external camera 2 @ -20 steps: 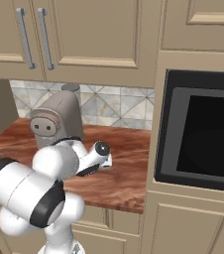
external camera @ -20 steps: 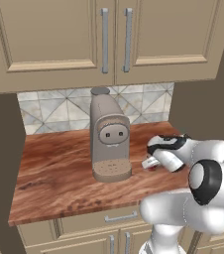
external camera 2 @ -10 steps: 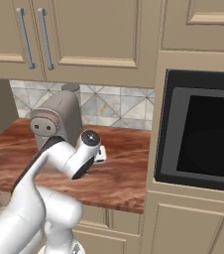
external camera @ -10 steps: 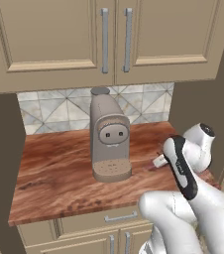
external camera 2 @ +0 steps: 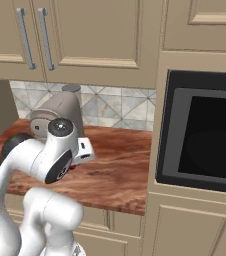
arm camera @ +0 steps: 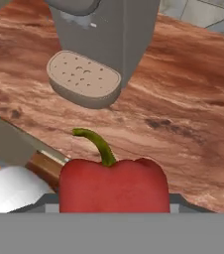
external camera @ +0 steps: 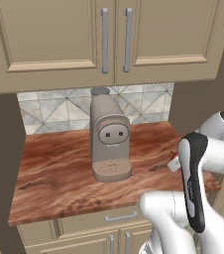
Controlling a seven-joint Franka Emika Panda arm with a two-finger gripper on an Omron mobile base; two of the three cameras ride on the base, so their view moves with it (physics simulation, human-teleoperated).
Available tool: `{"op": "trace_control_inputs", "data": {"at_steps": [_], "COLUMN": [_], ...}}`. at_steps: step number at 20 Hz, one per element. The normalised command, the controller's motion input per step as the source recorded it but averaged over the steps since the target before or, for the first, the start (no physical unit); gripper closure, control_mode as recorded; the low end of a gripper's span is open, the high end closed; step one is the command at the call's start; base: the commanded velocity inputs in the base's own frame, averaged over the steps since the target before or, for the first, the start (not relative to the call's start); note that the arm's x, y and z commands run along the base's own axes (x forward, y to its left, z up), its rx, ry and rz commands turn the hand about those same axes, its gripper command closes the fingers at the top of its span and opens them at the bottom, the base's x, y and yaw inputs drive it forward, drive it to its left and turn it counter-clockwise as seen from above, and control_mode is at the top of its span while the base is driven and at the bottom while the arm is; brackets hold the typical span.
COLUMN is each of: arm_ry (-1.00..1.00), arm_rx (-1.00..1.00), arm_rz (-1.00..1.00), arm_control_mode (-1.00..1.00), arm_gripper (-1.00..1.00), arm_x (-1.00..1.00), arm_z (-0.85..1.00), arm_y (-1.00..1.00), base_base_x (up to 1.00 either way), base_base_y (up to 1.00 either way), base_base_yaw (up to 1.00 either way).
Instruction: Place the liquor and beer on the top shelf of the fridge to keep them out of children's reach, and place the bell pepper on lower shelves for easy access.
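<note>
A glossy red bell pepper [arm camera: 114, 186] with a curved green stem sits between my gripper's [arm camera: 113, 199] jaws at the bottom of the hand view, and the gripper is shut on it. It hangs above the wooden counter [arm camera: 183, 99], just in front of the coffee machine's round drip base. From the left base view, a sliver of the bell pepper [external camera: 173, 154] peeks out at the white hand, to the right of the machine. The fridge, the liquor and the beer are out of view.
A beige coffee machine [external camera: 109, 139] stands mid-counter against the tiled backsplash [external camera: 54, 106]. Beige upper cabinets [external camera: 104, 34] hang overhead. A dark built-in oven [external camera 2: 205, 135] in a tall cabinet bounds the counter [external camera 2: 120, 175] on the right.
The arm's links have swung up and over to the right. The hand has drifted slightly right beside the coffee machine, and the pepper stays in its grip.
</note>
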Motion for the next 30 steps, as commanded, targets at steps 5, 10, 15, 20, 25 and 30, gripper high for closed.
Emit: {"op": "trace_control_inputs", "data": {"at_steps": [5,10,15,20,25,30], "arm_ry": [-0.15,-0.2,-0.06,-0.03,0.0,0.0], "arm_rx": [-0.03,-0.06,-0.03,0.0,0.0,0.0], "arm_rz": [0.06,0.08,0.07,0.05,0.01,0.0], "arm_control_mode": [-1.0,-1.0,-1.0,-1.0,1.0,1.0], "arm_gripper": [1.0,1.0,1.0,1.0,1.0,1.0], "arm_x": [-0.88,-0.55,-0.08,0.0,-0.07,0.0], "arm_z": [0.87,0.34,0.24,0.0,0.0,0.0], "arm_y": [0.1,0.47,0.22,-0.04,0.0,0.0], "base_base_x": [0.0,0.0,0.0,0.0,-0.23,-0.9], "base_base_y": [0.0,0.0,0.0,0.0,0.0,0.07], "base_base_yaw": [0.0,0.0,0.0,0.0,0.05,0.34]}}
